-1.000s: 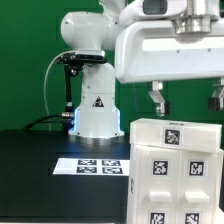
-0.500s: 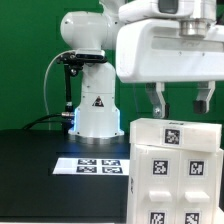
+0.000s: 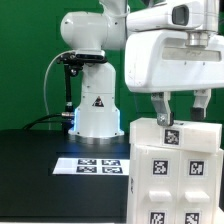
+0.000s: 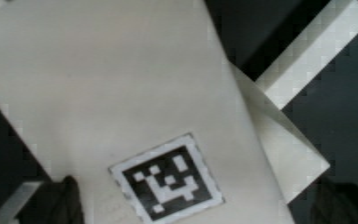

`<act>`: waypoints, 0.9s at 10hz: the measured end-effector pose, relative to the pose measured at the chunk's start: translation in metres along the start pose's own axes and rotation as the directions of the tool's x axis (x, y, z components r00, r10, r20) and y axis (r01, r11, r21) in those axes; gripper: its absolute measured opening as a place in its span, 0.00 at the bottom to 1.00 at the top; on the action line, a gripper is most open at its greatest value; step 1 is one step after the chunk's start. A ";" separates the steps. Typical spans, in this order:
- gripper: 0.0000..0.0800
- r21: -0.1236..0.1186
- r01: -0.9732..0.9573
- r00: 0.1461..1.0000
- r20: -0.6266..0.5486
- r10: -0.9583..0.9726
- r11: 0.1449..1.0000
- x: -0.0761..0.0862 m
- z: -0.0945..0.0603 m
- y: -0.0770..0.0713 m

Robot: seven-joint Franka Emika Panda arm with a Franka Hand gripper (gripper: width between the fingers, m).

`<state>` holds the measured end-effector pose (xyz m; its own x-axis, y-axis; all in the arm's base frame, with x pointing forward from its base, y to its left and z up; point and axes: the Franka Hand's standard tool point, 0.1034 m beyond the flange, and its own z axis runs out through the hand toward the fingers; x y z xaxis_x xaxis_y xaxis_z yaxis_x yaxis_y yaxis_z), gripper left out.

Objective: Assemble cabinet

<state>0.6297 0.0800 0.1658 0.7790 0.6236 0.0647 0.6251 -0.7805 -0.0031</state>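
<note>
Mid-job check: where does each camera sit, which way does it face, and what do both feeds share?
Exterior view: off the arm, facing the arm's base across the black table; shows the gripper over the cabinet and the marker board.
Wrist view: on the wrist, looking close onto a tagged white cabinet panel; a dark fingertip shows.
Shared: the cabinet.

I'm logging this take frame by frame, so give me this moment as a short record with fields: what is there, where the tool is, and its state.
piece: white cabinet, tagged, at the exterior view's right
tool: open, fingers straddling the cabinet's top edge
contact: cannot tell whether the fingers touch it
wrist view: white tagged panel fills the middle of the picture
marker board: flat on the black table, at the exterior view's left of the cabinet
arm base: white, behind the marker board
</note>
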 end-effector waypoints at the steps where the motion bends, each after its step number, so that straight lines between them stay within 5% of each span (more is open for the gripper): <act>1: 0.81 -0.003 -0.004 1.000 -0.003 0.004 1.000 0.000 0.000 0.002; 7: 0.81 -0.026 -0.013 1.000 -0.027 0.013 1.000 0.004 0.000 0.008; 8: 0.81 -0.036 0.026 1.000 -0.016 -0.027 0.999 0.003 0.000 0.008; 9: 0.81 -0.072 0.146 0.989 0.019 -0.145 0.987 0.004 -0.003 0.008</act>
<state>0.6372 0.0761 0.1690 0.6808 0.7311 0.0451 0.7272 -0.6820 0.0782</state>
